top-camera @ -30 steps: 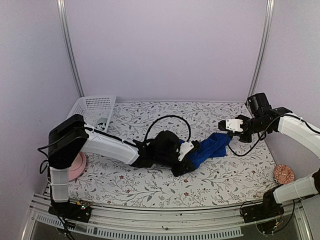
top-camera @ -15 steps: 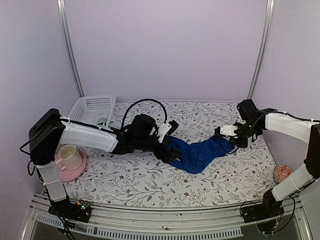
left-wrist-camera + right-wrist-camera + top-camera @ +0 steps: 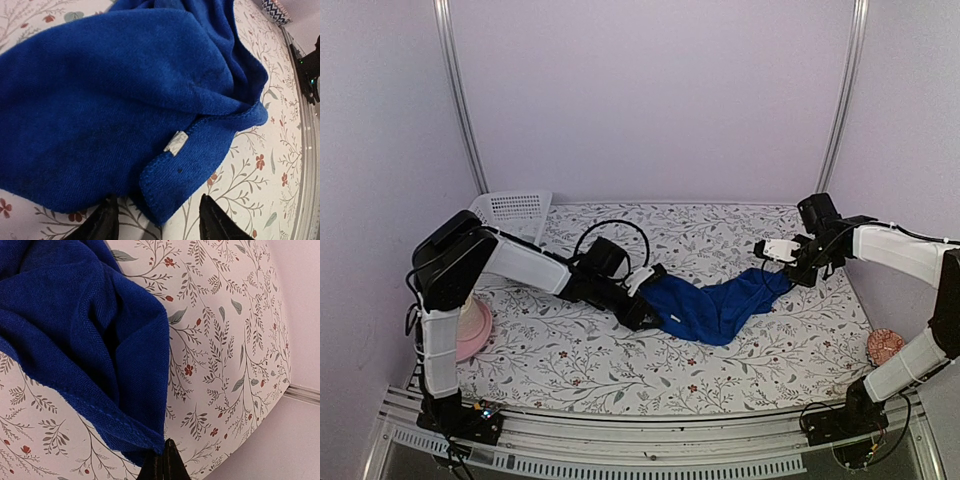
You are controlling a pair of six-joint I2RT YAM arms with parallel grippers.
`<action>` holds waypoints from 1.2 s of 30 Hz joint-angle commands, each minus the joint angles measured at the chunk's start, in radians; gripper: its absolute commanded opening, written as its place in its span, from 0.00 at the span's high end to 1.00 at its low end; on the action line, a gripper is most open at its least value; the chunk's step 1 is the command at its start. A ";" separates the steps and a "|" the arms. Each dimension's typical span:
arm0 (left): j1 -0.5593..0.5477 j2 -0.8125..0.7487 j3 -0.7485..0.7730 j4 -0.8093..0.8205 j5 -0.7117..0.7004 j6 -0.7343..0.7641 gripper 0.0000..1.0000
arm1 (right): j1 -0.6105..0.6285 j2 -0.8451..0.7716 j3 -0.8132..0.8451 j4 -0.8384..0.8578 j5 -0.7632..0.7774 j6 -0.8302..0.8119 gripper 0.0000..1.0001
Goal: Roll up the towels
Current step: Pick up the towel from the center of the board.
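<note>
The royal-blue towel lies crumpled in a long strip across the middle of the floral table. My left gripper is at its left end, low over the table. In the left wrist view the gripper is open, with a hemmed corner of the towel and its white label between the fingertips. My right gripper is at the towel's right end. In the right wrist view it is shut on a corner of the towel. The sage-green towel is out of view.
A white plastic basket stands at the back left, partly behind the left arm. A pink saucer sits at the left edge. A round pink patterned thing lies at the right edge. A black cable loops above the left wrist.
The left gripper has moved left and back along the towel to its left corner. The towel now lies longer and flatter. The right gripper has stayed at the right end.
</note>
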 commanded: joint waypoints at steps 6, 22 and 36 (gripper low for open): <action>0.049 0.020 -0.001 0.058 0.159 0.000 0.45 | -0.031 0.009 -0.004 0.047 0.017 0.024 0.98; 0.046 0.087 0.062 0.029 0.233 -0.025 0.60 | -0.031 0.017 -0.011 0.054 0.010 0.030 0.98; 0.035 0.117 0.106 0.027 0.256 -0.033 0.85 | -0.031 0.029 -0.017 0.056 0.008 0.029 0.98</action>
